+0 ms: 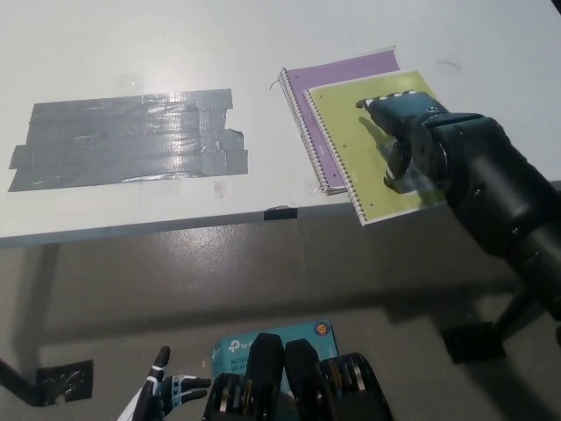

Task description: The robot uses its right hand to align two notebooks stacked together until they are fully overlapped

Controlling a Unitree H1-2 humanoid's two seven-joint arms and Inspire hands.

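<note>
The yellow-green spiral-bound notebook (372,145) lies on top of the purple spiral-bound notebook (337,79) near the right end of the white table (175,44), skewed and slid toward the table's near edge so that its lower corner juts just past that edge, while purple shows along the top and the left side. The black right hand (396,140) hovers above the green cover, fingers spread rather than pinching anything. To do this step well, I'd judge the hand should come down with a light, even pressure and slide the green book up and a little to the left, turning it until the two wire spirals run together (too hard a push would likely drag the purple one along). The arm covers the right part of both books, so their right edges cannot be compared. The white left hand (158,390) sits low at the bottom left, cut off by the frame; its fingers are partly open. A patch of grey tape (127,136) lies well apart on the left.
</note>
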